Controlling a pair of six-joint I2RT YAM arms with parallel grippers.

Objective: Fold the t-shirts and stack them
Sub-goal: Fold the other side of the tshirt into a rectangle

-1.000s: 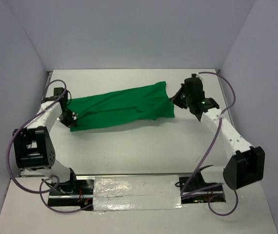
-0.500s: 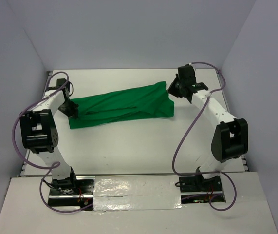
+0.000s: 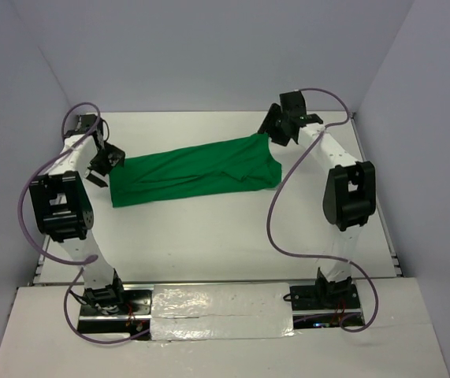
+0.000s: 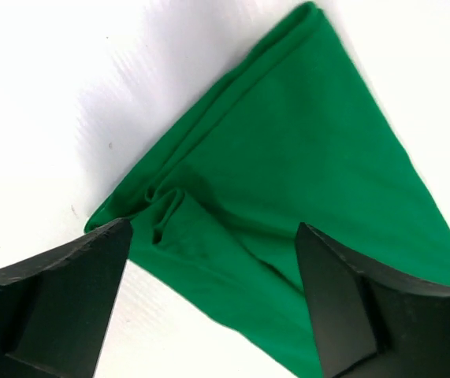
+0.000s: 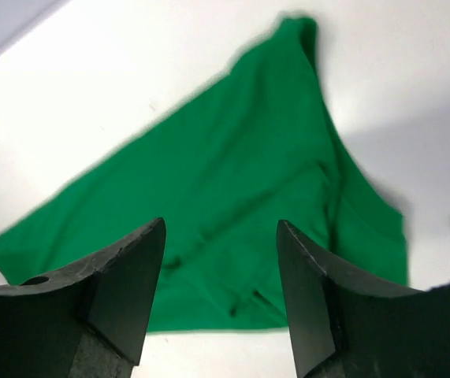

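Note:
The bright green t-shirt lies on the white table as a long folded band running from lower left to upper right. My left gripper hovers at the band's left end, open, with nothing between its fingers; below it the cloth lies doubled over. My right gripper hangs at the band's far right corner, also open and empty, looking down on the shirt between its fingertips.
Pale walls close the table at the back and both sides. A foil-taped strip runs along the near edge between the arm bases. Purple cables loop beside each arm.
Both arms moved toward the back, then both grippers opened and let the cloth go. The band still lies in about the same place.

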